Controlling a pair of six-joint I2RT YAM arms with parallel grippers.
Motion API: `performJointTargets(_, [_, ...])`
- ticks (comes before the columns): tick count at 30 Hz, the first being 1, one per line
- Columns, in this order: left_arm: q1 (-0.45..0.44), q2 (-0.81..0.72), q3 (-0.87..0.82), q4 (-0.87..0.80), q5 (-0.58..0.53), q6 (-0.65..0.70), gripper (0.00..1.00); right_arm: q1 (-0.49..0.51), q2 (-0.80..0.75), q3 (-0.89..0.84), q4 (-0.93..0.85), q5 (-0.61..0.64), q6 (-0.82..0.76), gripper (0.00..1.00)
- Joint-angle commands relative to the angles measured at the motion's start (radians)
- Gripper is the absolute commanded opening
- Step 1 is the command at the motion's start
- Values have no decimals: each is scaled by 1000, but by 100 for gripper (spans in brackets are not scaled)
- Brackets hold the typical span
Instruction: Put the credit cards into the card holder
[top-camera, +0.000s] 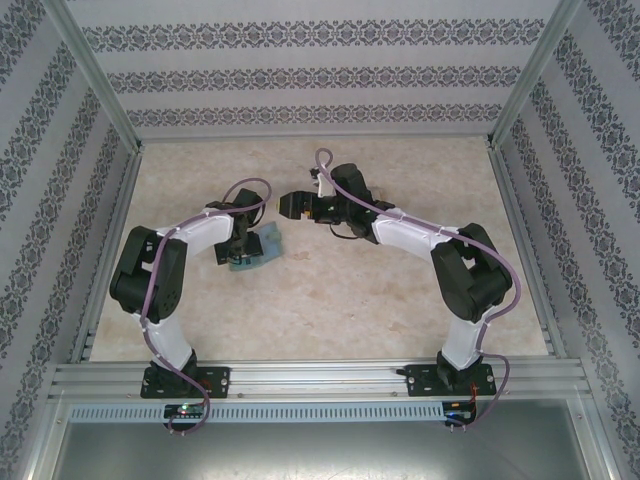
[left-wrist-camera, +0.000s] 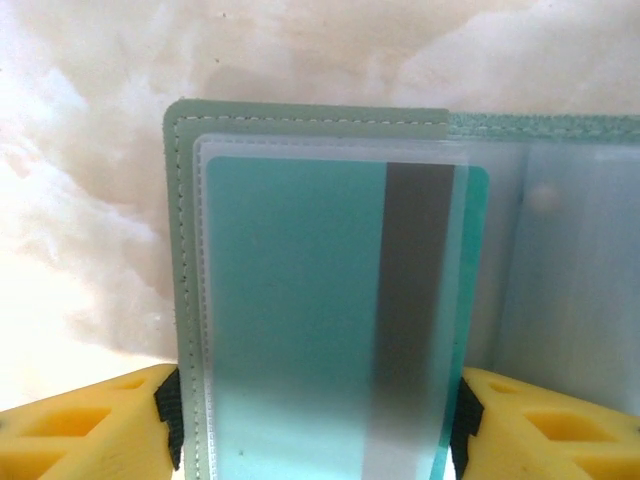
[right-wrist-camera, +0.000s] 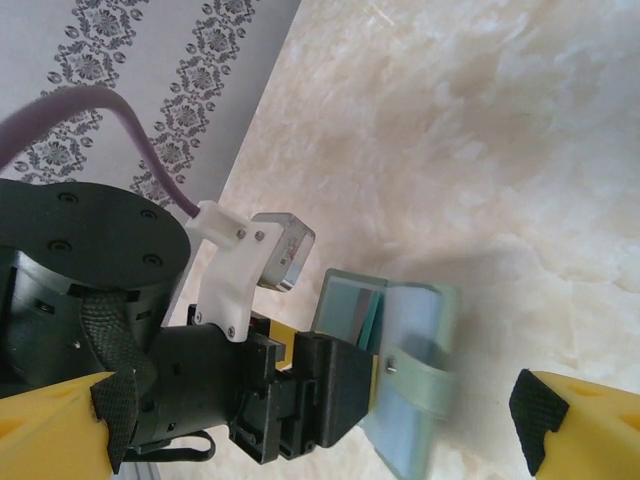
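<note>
The marble-look table (top-camera: 330, 300) spreads out under the card holder (top-camera: 262, 245). The left arm (top-camera: 160, 270) reaches in from the holder's near left, and the right arm (top-camera: 440, 250) comes in from its far right. The right gripper (top-camera: 290, 205) hangs just beyond the holder, jaws spread wide and empty.

The holder is open like a book at the left gripper (left-wrist-camera: 315, 425). Yellow fingers (left-wrist-camera: 80, 430) flank one leaf, black pads at both its edges; whether they pinch it, I cannot tell.

A teal credit card (left-wrist-camera: 290, 300) shows through that leaf's clear sleeve (left-wrist-camera: 330, 148), one long edge poking past the sleeve. A dark grey stripe (left-wrist-camera: 410, 300) runs down the card. A grey-green tab strap (right-wrist-camera: 420, 385) crosses the holder's other leaf.
</note>
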Motion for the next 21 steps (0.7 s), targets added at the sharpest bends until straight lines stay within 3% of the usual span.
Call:
performJointTargets(1, [-9,-38,-19,-48,-33,24,64,-14,5,-22,14,-27,7,98])
performJointTargets(4, [-9,-36,-7,-50,-30,30,70,-27,-1,-25,-2,-29,2,98])
performJointTargets(8, [-8,-35,29,-67,-35,49,86,-36,-19,-25,-53,-9,-30,98])
performJointTargets(13, [-8,-63,57,-77,-21,70,92,-32,-30,-7,-154,37,-69,98])
performJointTargets(17, [-7,-110,77,-99,-2,75,94,57,50,170,-508,184,-165,98])
performJointTargets(21, [-7,-187,65,-99,34,71,96,86,16,99,-445,275,-112,98])
